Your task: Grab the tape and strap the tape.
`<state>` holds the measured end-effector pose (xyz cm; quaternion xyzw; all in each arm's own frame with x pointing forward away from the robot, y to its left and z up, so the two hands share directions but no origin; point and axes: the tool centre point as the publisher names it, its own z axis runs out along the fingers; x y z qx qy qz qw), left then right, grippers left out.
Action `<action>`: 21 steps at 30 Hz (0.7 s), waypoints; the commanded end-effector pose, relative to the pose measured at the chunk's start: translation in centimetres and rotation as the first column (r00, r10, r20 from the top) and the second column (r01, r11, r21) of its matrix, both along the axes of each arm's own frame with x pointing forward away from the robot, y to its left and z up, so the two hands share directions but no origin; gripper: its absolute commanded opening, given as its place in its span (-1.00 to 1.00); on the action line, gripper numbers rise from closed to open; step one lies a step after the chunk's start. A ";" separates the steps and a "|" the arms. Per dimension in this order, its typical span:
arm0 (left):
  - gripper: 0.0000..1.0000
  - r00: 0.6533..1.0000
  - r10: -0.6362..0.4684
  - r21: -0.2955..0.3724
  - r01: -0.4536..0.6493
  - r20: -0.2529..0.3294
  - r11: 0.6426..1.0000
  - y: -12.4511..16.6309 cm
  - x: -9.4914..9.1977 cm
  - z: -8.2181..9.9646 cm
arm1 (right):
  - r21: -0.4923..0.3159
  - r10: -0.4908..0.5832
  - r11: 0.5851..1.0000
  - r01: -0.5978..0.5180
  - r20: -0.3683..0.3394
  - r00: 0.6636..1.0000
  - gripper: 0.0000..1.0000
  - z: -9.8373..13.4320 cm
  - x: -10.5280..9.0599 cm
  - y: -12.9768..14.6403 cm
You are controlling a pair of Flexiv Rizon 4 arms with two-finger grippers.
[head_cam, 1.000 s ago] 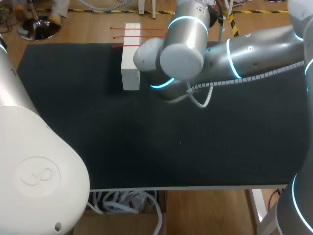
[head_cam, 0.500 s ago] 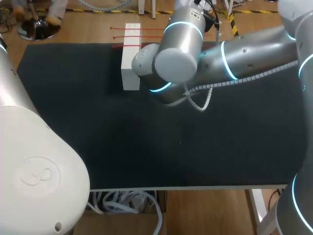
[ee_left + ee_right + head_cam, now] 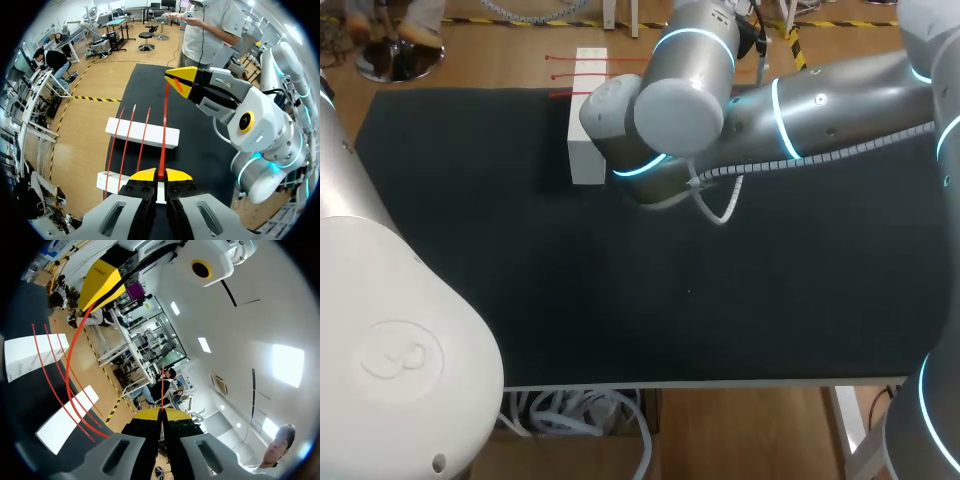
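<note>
**Left wrist view: one strip held at both ends**

My left gripper (image 3: pixel 157 174) is pinched tight on the near end of a red tape (image 3: pixel 164 125). The tape rises above the white blocks (image 3: pixel 137 132), where other red strips (image 3: pixel 112 150) lie, to my right gripper (image 3: pixel 181 82), which is clamped on the far end. Grabbing looks done, so strapping is the step in hand. I judge that both arms must next wrap the tape without either end slipping.

tape (image 3: pixel 164 125): four red strips, three on blocks, one up high
blocks (image 3: pixel 142 132): two, both white
grippers: two, left gripper (image 3: pixel 157 174) and right gripper (image 3: pixel 161 412)
arms (image 3: pixel 820 100): two
table (image 3: pixel 520 300): one, black
</note>
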<state>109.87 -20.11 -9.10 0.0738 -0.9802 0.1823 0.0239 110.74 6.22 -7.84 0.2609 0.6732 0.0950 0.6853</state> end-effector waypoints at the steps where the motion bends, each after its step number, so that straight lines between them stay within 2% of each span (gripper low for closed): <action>1: -1.00 1.000 -0.001 0.005 0.001 -0.003 1.000 -0.1 0.1 0.1 | 0.004 0.010 1.000 -0.010 -0.015 1.000 -1.00 0.4 -0.1 -0.3; 5: -1.00 1.000 -0.001 0.005 0.001 -0.003 1.000 -0.1 0.1 0.1 | 0.004 0.010 1.000 -0.010 -0.015 1.000 -1.00 0.4 -0.1 -0.3; 6: -1.00 1.000 -0.001 0.005 0.001 -0.003 1.000 -0.1 0.1 0.1 | 0.017 -0.003 1.000 0.003 0.005 1.000 -1.00 0.7 0.0 -0.2; 8: -1.00 1.000 -0.001 0.005 0.001 -0.003 1.000 -0.1 0.1 0.1 | -0.010 -0.024 1.000 0.024 0.043 0.999 -1.00 1.4 -0.1 0.0; 13: -1.00 1.000 -0.001 0.005 0.001 -0.003 1.000 -0.1 0.1 0.1 | -0.052 -0.043 0.998 0.047 0.091 0.995 -1.00 1.8 -0.2 0.1; 18: -1.00 1.000 -0.001 0.005 0.001 -0.003 1.000 -0.1 0.1 0.1 | -0.151 -0.108 0.981 0.118 0.071 0.992 -1.00 1.1 0.4 -0.2; 19: -1.00 1.000 -0.001 0.005 0.001 -0.003 1.000 -0.1 0.1 0.1 | -0.148 -0.114 0.982 0.121 0.056 0.992 -1.00 1.1 0.4 -0.2; 21: -1.00 1.000 -0.001 0.005 0.001 -0.003 1.000 -0.1 0.1 0.1 | -0.165 -0.122 0.977 0.132 0.067 0.990 -1.00 1.2 0.3 0.0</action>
